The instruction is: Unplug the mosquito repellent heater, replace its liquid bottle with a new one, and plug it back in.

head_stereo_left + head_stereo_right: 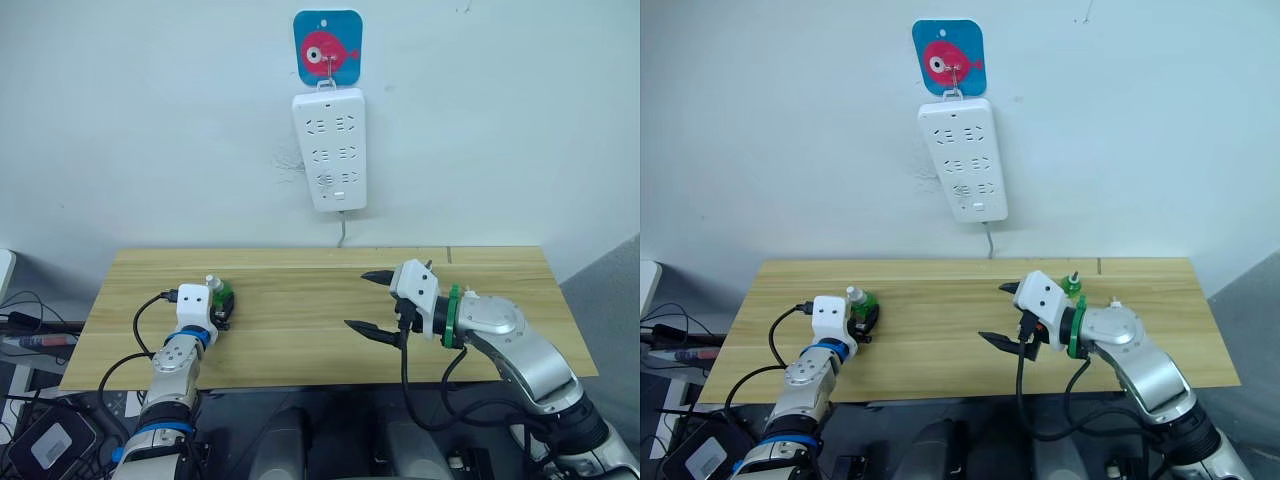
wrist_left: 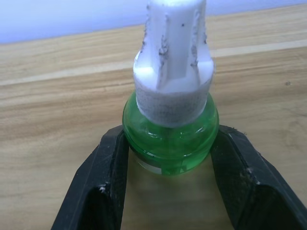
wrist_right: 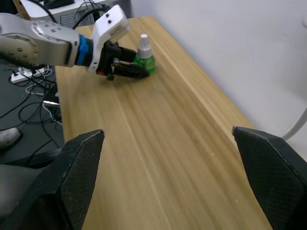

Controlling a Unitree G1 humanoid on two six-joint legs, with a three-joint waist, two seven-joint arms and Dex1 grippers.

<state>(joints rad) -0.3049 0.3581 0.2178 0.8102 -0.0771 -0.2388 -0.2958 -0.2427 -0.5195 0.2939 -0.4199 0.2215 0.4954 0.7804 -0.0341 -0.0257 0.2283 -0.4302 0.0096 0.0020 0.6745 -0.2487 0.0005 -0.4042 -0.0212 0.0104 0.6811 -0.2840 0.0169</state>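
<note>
Bottle (image 2: pixel 169 139) of green liquid w/ white cap stands upright on wooden worktop (image 1: pixel 300 330), near its left end, between the two black fingers (image 2: pixel 103 187) of left gripper (image 1: pixel 222 305), which press on both sides of it. A second green bottle (image 1: pixel 1073 284) is partly visible behind right arm. Right gripper (image 1: pixel 368 302) hovers over worktop's middle-right, fingers wide apart, holding nothing. White power strip (image 1: pixel 331 148) hangs on wall above, under a blue hook w/ pink fish (image 1: pixel 327 47).

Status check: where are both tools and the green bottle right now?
Left tool shut on green bottle, upright on table. Right tool open, holding nothing, above table. Second green bottle behind right arm.
</note>
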